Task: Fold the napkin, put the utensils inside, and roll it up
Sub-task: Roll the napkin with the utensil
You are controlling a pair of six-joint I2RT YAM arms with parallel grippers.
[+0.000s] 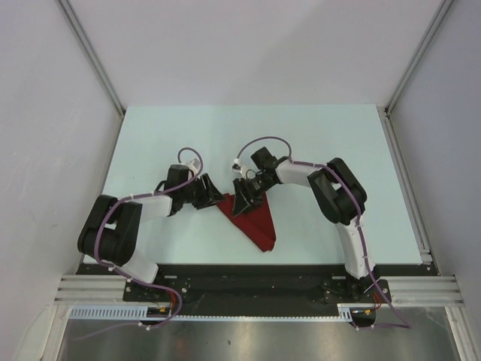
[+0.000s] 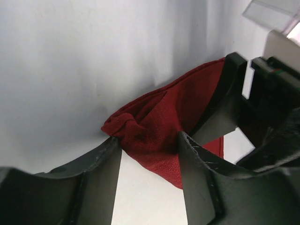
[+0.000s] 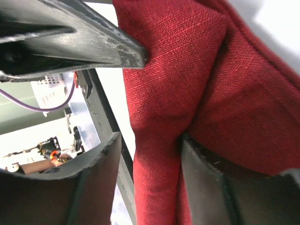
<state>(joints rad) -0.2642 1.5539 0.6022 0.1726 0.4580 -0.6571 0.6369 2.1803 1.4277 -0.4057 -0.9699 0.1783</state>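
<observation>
The dark red napkin (image 1: 253,224) lies as a narrow folded bundle, slanting from between the two grippers toward the table's near edge. My left gripper (image 1: 213,197) is at its upper-left end. In the left wrist view, the bunched napkin end (image 2: 157,126) fills the gap between both fingertips of the left gripper (image 2: 147,140). My right gripper (image 1: 245,203) is right beside it on the same end. In the right wrist view, a fold of napkin (image 3: 154,154) stands inside the right gripper (image 3: 147,140), touching the right finger (image 3: 201,168) and clear of the left one. The utensils are hidden.
The pale table (image 1: 316,143) is walled by white panels at the back and sides. A black rail (image 1: 248,271) runs along the near edge by the arm bases. The two grippers nearly touch; the right gripper's black body (image 2: 262,122) fills the left wrist view's right side.
</observation>
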